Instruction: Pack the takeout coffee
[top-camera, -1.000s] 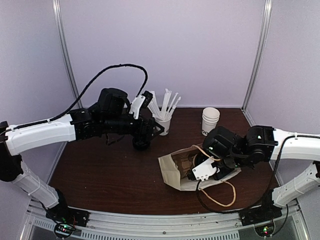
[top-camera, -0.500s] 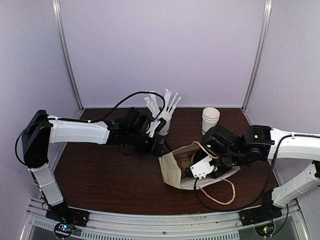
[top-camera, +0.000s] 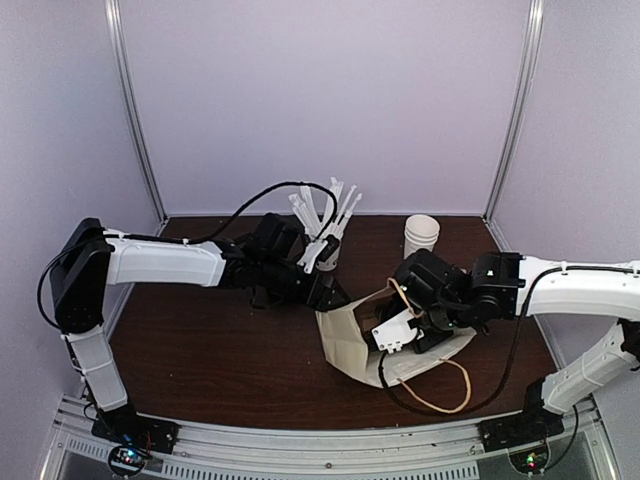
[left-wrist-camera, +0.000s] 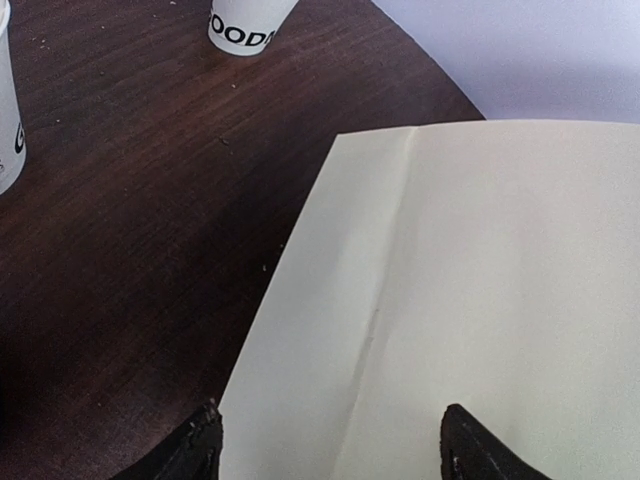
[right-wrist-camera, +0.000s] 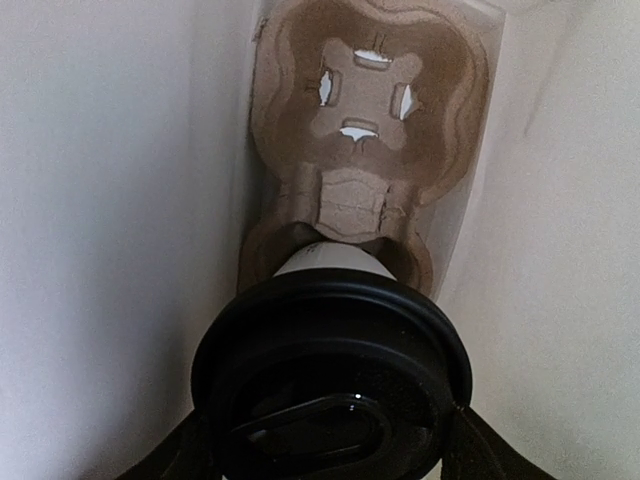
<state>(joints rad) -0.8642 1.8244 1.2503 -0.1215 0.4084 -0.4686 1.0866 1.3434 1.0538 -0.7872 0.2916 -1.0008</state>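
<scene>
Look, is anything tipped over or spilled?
No spill shows. The paper bag lies on its side on the table, and the right gripper holds the takeout coffee inside it, next to a cardboard cup carrier.

Only legible print: dark caps "OOD", cut off either side, near base of white cup (left-wrist-camera: 245, 20), left wrist view. 2nd cup (left-wrist-camera: 8, 120) at left edge: dark mark, unreadable.
</scene>
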